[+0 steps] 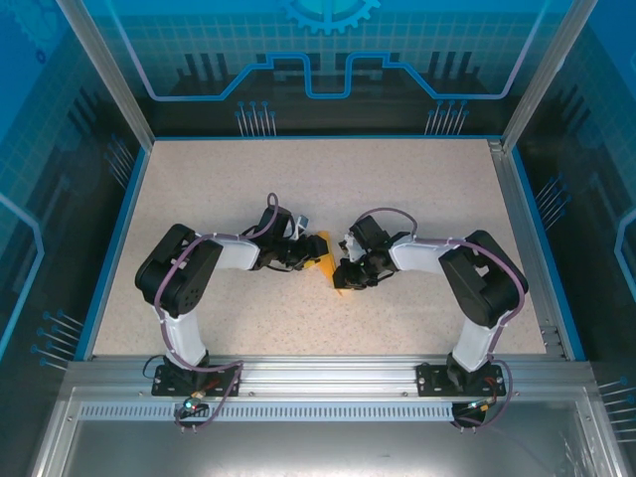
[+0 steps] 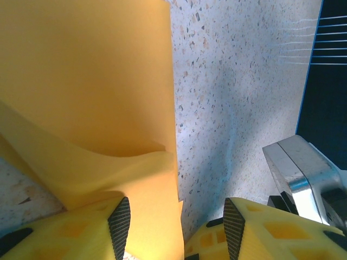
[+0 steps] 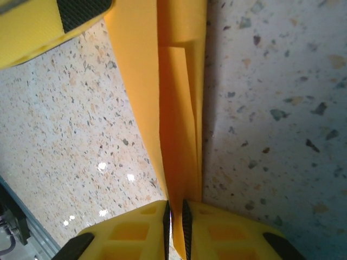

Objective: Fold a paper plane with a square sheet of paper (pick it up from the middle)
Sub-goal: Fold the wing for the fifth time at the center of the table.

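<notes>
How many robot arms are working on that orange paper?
2. The left arm stands at the table's near left, the right arm at the near right; both reach to the orange paper in the middle.

Centre of the speckled beige counter [image 1: 328,189] is crowded: left end effector [image 1: 301,246] and right end effector [image 1: 350,273] sit near each other, folded orange-yellow paper sheet [image 1: 324,260] between them. Far half and both side strips open, bounded by blue rim [image 1: 113,248].

One camera looks down from high up at the near side onto the whole surface [image 1: 328,179]. Both wrist cameras sit very close, and each sees the paper [image 2: 81,81].
</notes>
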Robot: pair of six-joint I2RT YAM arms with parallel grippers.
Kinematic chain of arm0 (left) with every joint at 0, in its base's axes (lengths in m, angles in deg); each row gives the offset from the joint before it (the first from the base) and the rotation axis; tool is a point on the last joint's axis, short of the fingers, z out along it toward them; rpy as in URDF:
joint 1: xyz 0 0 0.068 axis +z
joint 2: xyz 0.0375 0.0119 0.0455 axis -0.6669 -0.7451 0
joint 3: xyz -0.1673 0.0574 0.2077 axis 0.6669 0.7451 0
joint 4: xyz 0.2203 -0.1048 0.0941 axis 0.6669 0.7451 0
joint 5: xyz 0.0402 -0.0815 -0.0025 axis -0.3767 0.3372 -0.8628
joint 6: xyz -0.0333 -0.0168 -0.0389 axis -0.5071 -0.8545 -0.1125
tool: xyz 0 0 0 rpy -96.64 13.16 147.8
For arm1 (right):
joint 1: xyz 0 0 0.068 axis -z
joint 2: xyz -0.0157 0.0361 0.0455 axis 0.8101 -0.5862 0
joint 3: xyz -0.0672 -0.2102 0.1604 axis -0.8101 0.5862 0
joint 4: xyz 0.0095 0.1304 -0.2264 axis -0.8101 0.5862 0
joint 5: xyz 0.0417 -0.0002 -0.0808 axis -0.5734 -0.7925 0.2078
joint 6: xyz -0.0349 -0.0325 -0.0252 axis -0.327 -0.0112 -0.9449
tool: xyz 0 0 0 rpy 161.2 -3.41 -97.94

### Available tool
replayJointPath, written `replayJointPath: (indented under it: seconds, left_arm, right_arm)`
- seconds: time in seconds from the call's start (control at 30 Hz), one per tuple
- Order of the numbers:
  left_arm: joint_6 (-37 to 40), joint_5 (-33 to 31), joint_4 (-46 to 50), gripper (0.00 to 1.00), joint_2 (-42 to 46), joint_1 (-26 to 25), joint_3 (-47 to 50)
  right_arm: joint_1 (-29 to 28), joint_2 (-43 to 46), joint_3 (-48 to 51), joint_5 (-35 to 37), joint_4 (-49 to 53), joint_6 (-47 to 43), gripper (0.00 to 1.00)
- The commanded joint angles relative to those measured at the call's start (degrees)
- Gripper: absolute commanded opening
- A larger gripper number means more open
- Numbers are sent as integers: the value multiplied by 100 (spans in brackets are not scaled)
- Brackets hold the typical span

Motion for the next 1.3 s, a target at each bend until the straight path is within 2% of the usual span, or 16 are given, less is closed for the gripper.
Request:
replayJointPath:
  seconds: [0.0, 0.27, 0.7, 1.03, 1.27]
  left_arm:
    - [223, -57, 167, 52, -365, -77, -20]
    - [223, -43, 168, 52, -356, -72, -18]
    - [249, -46, 209, 51, -365, -74, -44]
    - [248, -37, 233, 51, -383, -69, -67]
    - [258, -31, 228, 51, -401, -73, -53]
  right_arm:
    - [-152, -68, -88, 326, 554, -104, 18]
    - [-162, -155, -17, 374, 498, -16, 7]
    - [-154, 107, -115, 294, 565, -11, 18]
    - [-157, 224, -141, 397, 652, -32, 20]
    - [-150, 137, -169, 492, 692, -55, 18]
